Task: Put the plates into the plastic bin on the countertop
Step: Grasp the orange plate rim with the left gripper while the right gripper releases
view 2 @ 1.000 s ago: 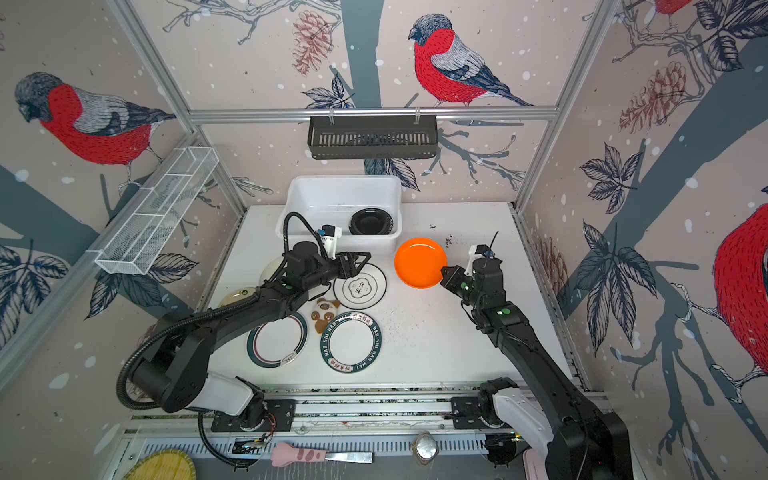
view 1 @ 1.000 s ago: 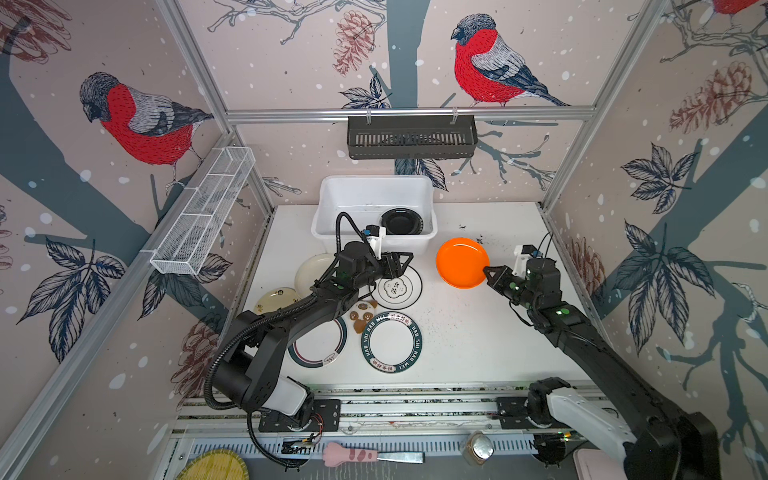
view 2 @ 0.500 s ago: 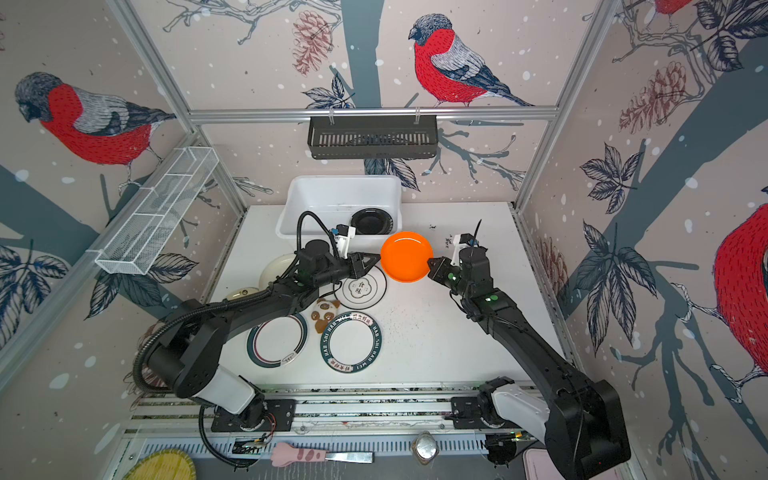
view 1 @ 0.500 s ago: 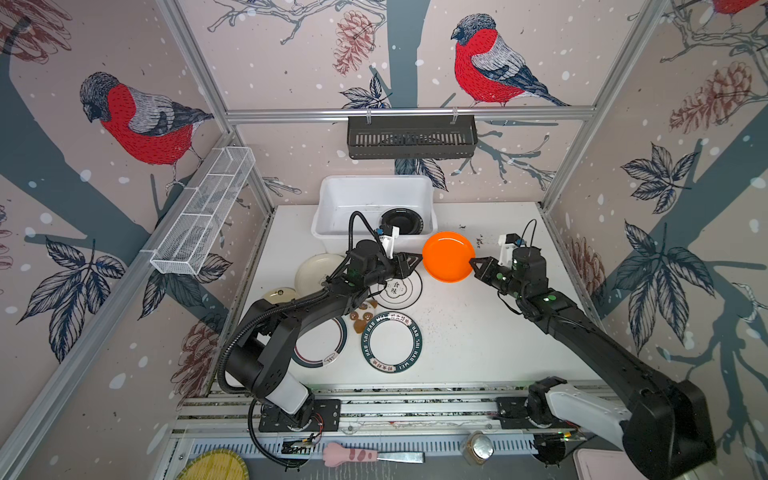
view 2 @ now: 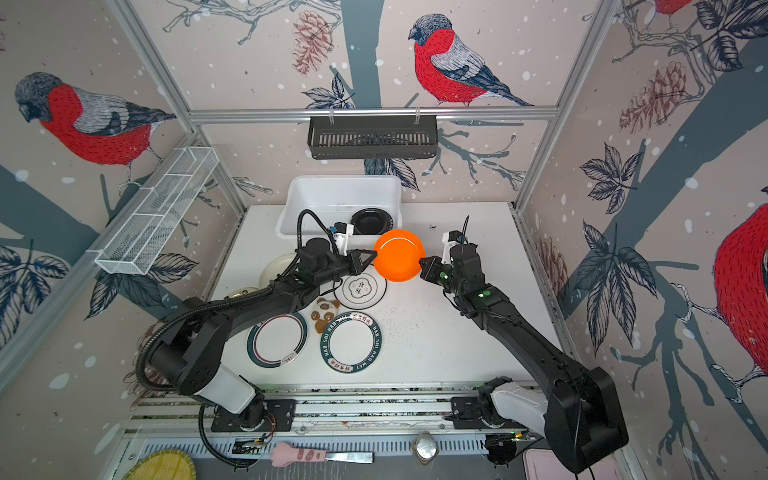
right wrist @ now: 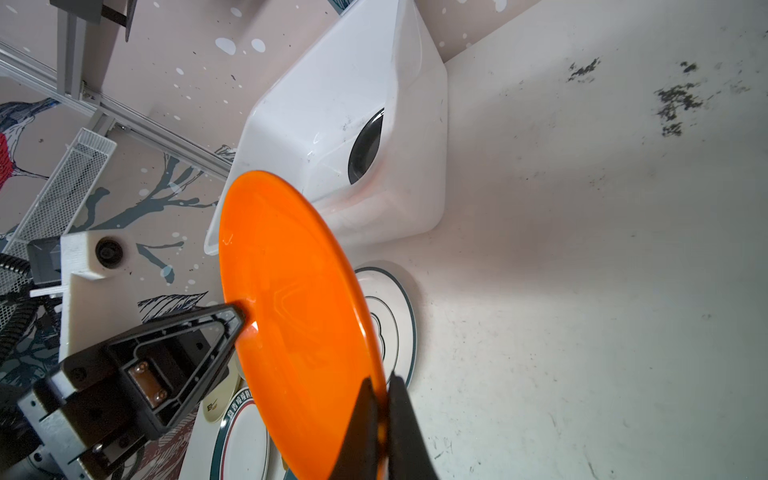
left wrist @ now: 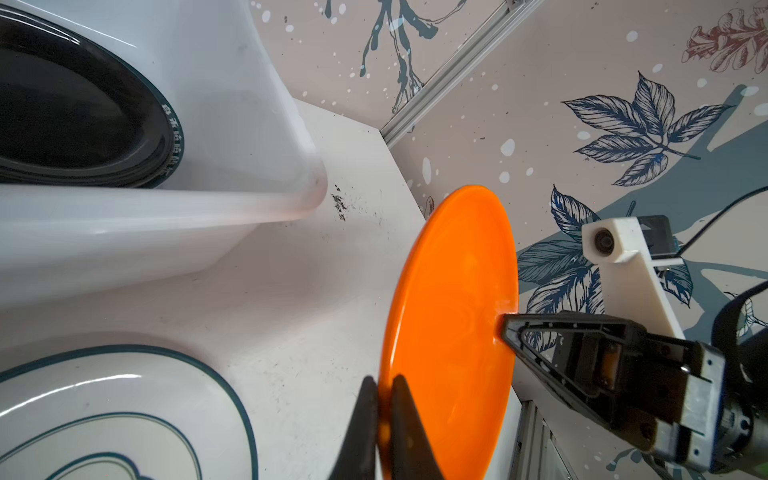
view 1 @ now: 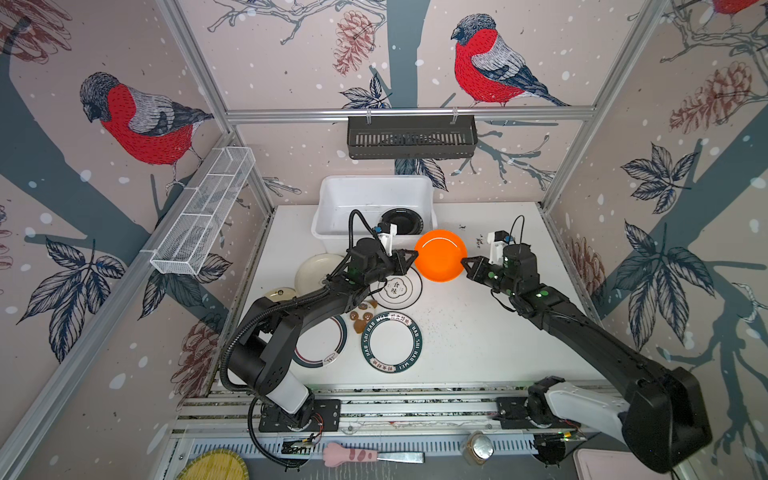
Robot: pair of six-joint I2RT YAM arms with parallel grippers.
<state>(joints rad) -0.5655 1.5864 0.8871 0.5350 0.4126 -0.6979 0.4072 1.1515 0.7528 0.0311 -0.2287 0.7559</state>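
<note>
As both grip its rim, orange plate (view 1: 439, 254) hangs between left hand (view 1: 414, 257), right hand (view 1: 464, 262).

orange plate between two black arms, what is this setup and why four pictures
A two-armed robot works at a white countertop. Two pictures look down from two overhead cameras; the other two come from a camera on each arm's wrist. The left gripper and the right gripper each pinch an opposite edge of the orange plate, held above the surface beside the plastic bin. A black plate lies in the bin. A green-rimmed plate and a panda toy are among the things on the countertop.
</note>
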